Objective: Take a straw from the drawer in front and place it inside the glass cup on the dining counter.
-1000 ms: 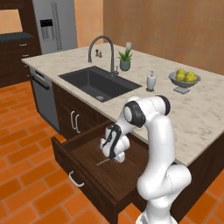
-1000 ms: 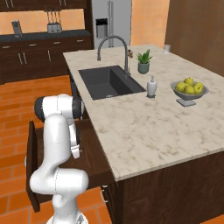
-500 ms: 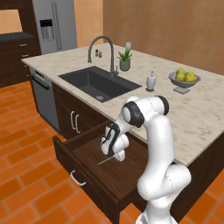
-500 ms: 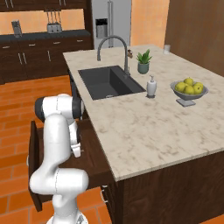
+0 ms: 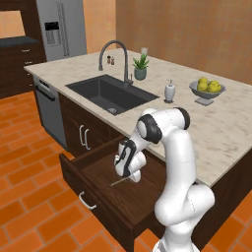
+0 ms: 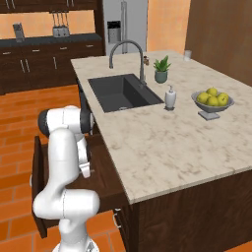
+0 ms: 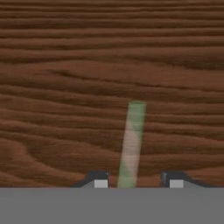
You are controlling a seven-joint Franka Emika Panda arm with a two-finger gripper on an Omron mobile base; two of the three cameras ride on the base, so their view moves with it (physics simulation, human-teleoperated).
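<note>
**What's sitting on what: bench and open drawer**

So the drawer (image 5: 106, 197) is pulled open, and on its wood-grain bottom lies the straw (image 5: 119, 181), right under the pincer (image 5: 129, 175); in the hand view it lies between the two tips (image 7: 131, 146), running away from them.

Up and beyond the pincer is the bench (image 5: 224, 130), beige marble with a black sink (image 5: 112, 93) set into it. Sitting on it past the sink: a faucet (image 5: 116, 54), a little potted plant (image 5: 141, 66), a white soap bottle (image 5: 170, 91), and off to the pincer's right a bowl of yellow-green fruit (image 5: 207, 90). At the far corner there's a small glass cup (image 6: 187, 54). Everything stands on an orange tile floor (image 5: 29, 192).
</note>
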